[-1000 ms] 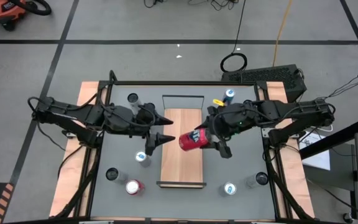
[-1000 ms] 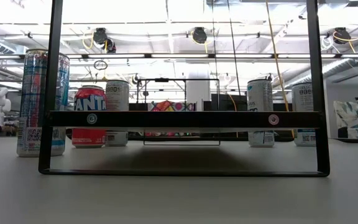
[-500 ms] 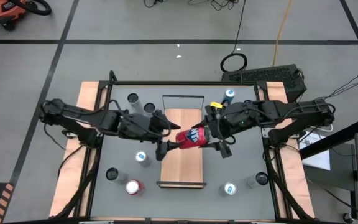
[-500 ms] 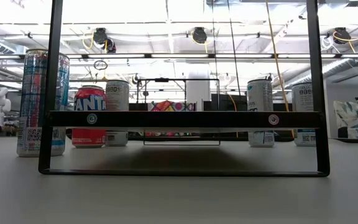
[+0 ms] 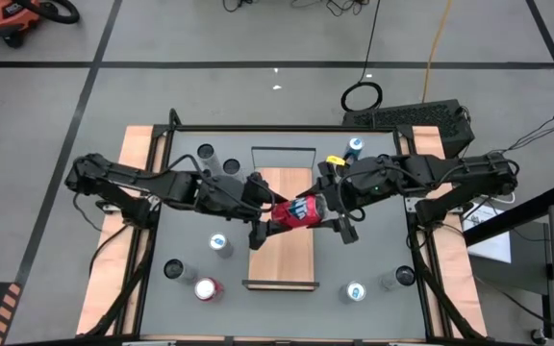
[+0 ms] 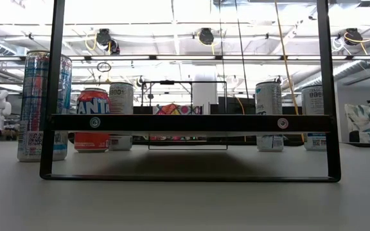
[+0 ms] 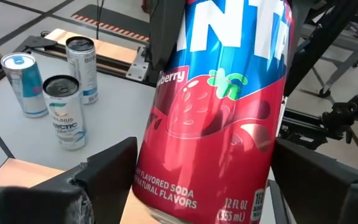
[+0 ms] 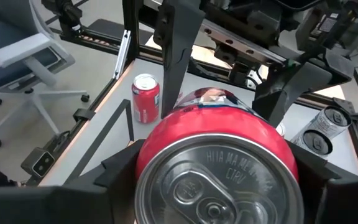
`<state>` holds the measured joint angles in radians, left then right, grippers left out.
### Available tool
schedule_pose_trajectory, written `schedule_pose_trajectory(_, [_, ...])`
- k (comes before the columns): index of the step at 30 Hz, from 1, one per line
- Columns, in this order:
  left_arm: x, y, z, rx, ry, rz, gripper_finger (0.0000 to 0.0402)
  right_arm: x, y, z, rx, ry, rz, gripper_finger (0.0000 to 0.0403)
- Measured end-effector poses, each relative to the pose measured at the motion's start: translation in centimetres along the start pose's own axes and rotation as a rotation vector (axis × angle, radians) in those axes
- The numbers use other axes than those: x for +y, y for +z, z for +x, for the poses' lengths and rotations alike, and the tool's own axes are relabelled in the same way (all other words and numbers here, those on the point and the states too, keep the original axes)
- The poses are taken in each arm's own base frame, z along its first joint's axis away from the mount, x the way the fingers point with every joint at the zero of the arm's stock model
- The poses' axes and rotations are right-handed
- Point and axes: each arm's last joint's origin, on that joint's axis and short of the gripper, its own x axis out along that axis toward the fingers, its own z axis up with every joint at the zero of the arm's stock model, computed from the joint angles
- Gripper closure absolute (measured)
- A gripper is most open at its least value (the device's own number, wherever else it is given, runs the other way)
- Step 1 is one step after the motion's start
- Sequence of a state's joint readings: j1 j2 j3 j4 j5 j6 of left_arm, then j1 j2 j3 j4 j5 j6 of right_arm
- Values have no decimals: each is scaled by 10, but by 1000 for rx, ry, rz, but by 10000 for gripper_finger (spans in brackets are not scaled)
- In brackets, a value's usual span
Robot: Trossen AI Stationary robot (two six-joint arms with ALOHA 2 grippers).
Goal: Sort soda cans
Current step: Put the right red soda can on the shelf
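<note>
A red soda can (image 5: 296,213) hangs lying almost level above the wooden board (image 5: 282,264) in the table's middle. My right gripper (image 5: 314,213) is shut on it. The can's silver top (image 8: 219,180) faces the right wrist camera. My left gripper (image 5: 275,216) is open, and its fingers (image 7: 107,174) stand on either side of the can's bottom end (image 7: 197,199); no touch shows. Other soda cans stand upright on the grey table: a red one (image 5: 206,288), blue ones (image 5: 220,244) (image 5: 356,291) (image 5: 356,146), and silver-grey ones (image 5: 206,152) (image 5: 173,269) (image 5: 404,277). My right gripper pinches the red can's round side wall (image 8: 149,149) between its two fingers, at the top end. The fingers (image 8: 120,171) come from the table's right, slanting slightly down, and lie along the can. The can is lifted clear of the board, its bottom end toward the left arm.
A black wire rack frame (image 6: 191,122) stands around the board. In the low view a tall blue can (image 6: 42,106), a red can (image 6: 93,120) and silver-grey cans (image 6: 268,115) stand behind it. A small yellow thing (image 5: 338,158) is on my right gripper.
My left gripper has moved toward the table's right and down, up to the held red can, so its open fingers now flank the can's bottom end. My right gripper has stayed in place with the can.
</note>
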<state>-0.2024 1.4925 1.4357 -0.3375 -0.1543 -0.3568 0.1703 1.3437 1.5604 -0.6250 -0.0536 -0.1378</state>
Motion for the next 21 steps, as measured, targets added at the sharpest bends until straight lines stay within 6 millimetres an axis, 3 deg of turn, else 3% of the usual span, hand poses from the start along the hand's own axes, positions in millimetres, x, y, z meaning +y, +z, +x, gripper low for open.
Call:
schedule_pose_trajectory(7, [-1,-1,0,17,-37,27,116,0,0,0,2,1,16,144])
schedule_pose_trajectory(12, [-1,0,0,15,-42,26,119,0,0,0,0,2,29,144])
schedule_pose_trajectory(16, [-2,-1,0,15,-41,23,99,0,0,0,0,1,29,144])
schedule_pose_trajectory(21, [-2,-2,0,23,-29,17,42,0,1,0,-7,-8,49,144])
